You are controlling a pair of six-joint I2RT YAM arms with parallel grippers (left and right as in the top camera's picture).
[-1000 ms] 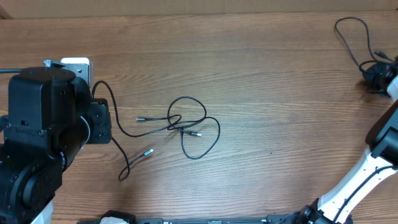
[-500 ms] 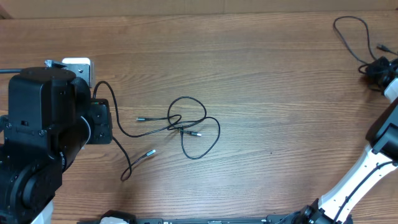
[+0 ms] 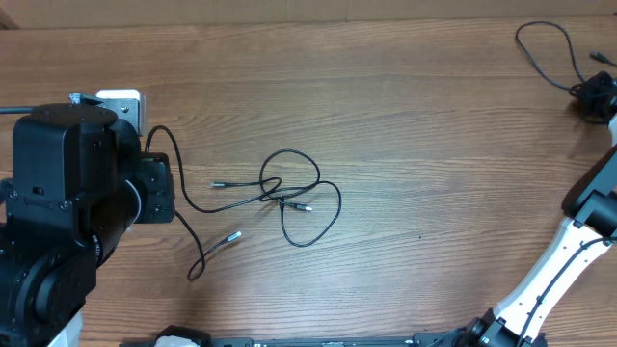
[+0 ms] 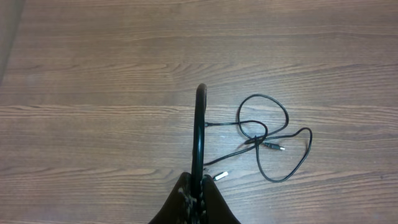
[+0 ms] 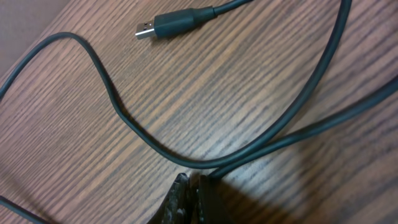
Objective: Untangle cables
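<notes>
Since a second ago the right gripper (image 3: 592, 94) has crept toward the far right corner of the surface (image 3: 434, 145), dragging its freed cable (image 3: 536, 43) with it; the left arm (image 3: 67, 183) and the knot (image 3: 294, 198) have not stirred. From overhead, the knot of cables lies mid-surface, near the left arm on its right side and well apart from the right gripper, so the left arm is much the nearer. A strand (image 3: 178, 188) runs from that arm toward the knot, roughly left to right. A loose plug (image 3: 231, 234) lies between them, and a pale block (image 3: 120, 99) sits beyond the arm, out of the way.

The left wrist view shows the left gripper (image 4: 198, 190) pressed together on the strand, which arches straight ahead, with the loops ahead and to the right. Nothing blocks a pull away from them.

In the right wrist view the right gripper pinches the freed cable, and that cable's end plug (image 5: 155, 26) lies bare on the wood
</notes>
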